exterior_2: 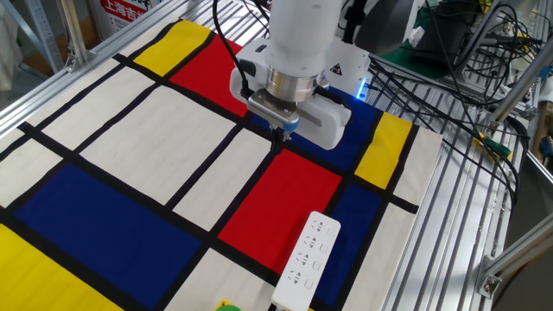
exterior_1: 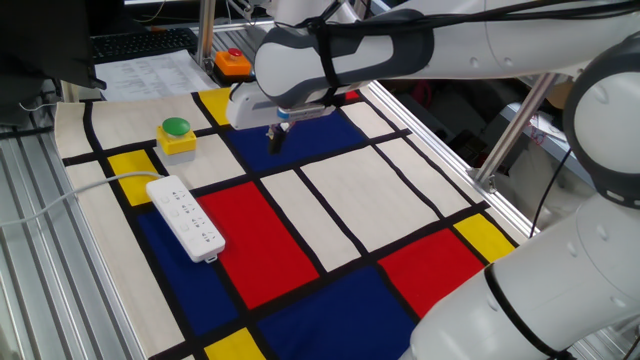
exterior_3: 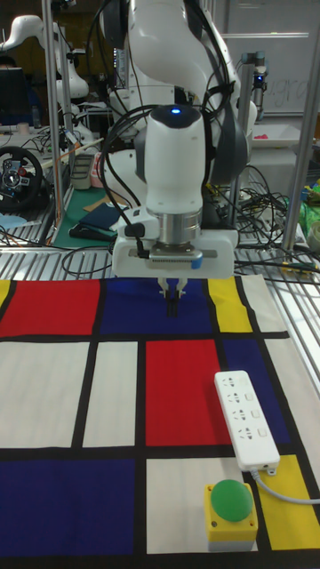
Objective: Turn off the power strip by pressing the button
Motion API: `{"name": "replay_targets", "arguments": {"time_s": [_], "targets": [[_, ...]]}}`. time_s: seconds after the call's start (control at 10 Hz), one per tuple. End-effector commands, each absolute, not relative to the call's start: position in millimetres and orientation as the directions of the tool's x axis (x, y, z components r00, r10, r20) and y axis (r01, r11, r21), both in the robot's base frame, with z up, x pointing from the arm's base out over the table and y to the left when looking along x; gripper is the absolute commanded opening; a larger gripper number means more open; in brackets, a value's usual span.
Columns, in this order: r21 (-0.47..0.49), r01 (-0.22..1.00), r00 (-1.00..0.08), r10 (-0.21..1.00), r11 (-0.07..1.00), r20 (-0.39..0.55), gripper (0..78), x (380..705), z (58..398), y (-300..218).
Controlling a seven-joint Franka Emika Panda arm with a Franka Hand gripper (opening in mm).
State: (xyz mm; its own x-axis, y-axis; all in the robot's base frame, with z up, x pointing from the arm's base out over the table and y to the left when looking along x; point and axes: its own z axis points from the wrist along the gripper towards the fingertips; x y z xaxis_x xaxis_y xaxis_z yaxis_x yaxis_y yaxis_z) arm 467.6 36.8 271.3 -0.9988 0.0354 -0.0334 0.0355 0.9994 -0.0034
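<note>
The white power strip (exterior_1: 186,218) lies flat on the mat's left side, across blue and red panels, with its pale grey cable (exterior_1: 60,200) running off the left edge. It also shows as the power strip (exterior_2: 308,259) and the power strip (exterior_3: 246,418). Its button is too small to tell from the sockets. My gripper (exterior_1: 277,140) hangs above the dark blue panel, well away from the strip toward the mat's far end. In the tall fixed view the gripper (exterior_3: 172,309) points straight down with fingertips touching and nothing between them. The gripper (exterior_2: 278,138) hovers high over the mat.
A green dome button on a yellow base (exterior_1: 177,135) stands just beyond the strip's cable end. A red button on an orange base (exterior_1: 233,60) sits at the far edge. Metal frame rails (exterior_1: 480,180) border the mat, and cables (exterior_2: 449,78) crowd the robot base.
</note>
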Motion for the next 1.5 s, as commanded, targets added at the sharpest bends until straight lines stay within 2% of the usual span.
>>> {"name": "replay_targets", "arguments": {"time_s": [0.1, 0.2, 0.4, 0.5, 0.6, 0.7, 0.8, 0.9, 1.0, 1.5], "targets": [[-0.005, 0.003, -0.998, 0.003, 1.0, -0.069, 0.0, 468.5, 267.1, 39.1], [0.006, -0.013, -0.998, -0.013, 1.0, -0.067, 0.0, 468.5, 267.1, 39.1], [0.096, -0.075, -0.995, -0.068, 0.993, -0.07, 0.0, 468.5, 267.1, 39.1], [0.104, -0.093, -0.994, -0.086, 0.99, -0.069, 0.0, 468.5, 267.1, 39.1], [0.032, -0.042, -0.998, -0.04, 0.999, -0.056, 0.0, 468.5, 267.1, 39.1], [0.032, -0.042, -0.998, -0.04, 0.999, -0.056, 0.0, 468.5, 267.1, 39.1], [-0.11, -0.09, -0.995, -0.094, 0.99, -0.034, 0.0, 468.5, 267.1, 39.1], [-0.023, -0.101, -0.995, -0.101, 0.995, -0.023, 0.0, 468.5, 267.1, 39.1], [-0.005, -0.109, -0.994, -0.109, 0.994, -0.019, 0.0, 468.5, 267.1, 39.1], [0.017, -0.211, -0.977, -0.211, 0.977, 0.036, 0.0, 468.5, 267.1, 39.1]]}}
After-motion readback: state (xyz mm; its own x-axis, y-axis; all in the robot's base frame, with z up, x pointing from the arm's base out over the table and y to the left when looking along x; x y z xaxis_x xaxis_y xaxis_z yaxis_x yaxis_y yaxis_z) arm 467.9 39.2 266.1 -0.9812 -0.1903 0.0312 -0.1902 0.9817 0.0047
